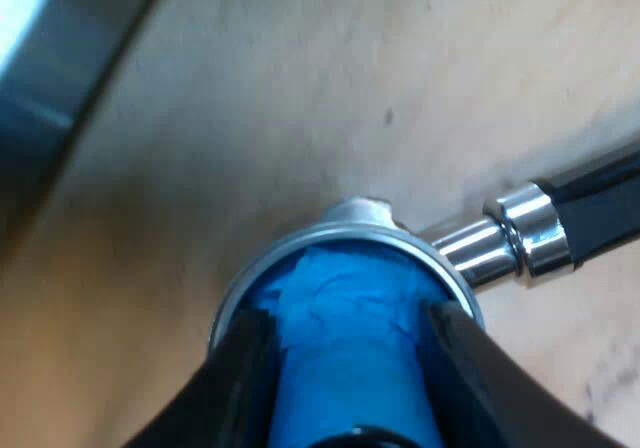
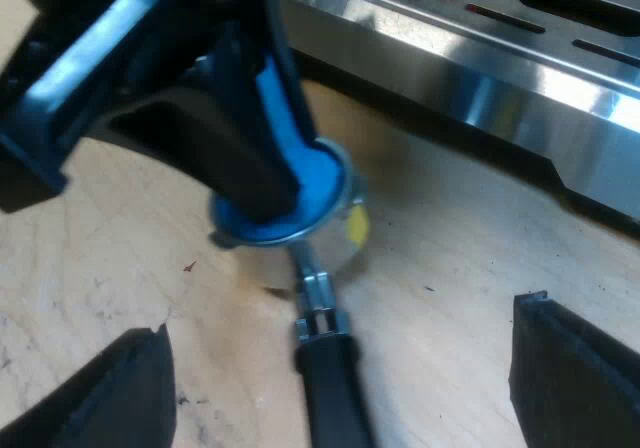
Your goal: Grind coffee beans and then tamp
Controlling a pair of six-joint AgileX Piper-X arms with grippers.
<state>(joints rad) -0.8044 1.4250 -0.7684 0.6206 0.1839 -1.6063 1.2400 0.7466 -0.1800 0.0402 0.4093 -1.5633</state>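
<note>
We see the blue tamper (image 1: 340,298) standing in the holder (image 1: 372,230) on the tabletop (image 1: 300,98), our left pincer (image 1: 350,318) grasping the tamper, and our right pincer (image 2: 338,320) released, spread wide over the holder's dark handle (image 2: 330,398), near the machine (image 2: 480,78)

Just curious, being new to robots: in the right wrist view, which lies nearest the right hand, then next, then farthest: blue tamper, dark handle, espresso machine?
1. The dark handle, between the right hand's open fingers.
2. The blue tamper, in the metal basket beyond.
3. The espresso machine, farthest, past the tamper.
</note>
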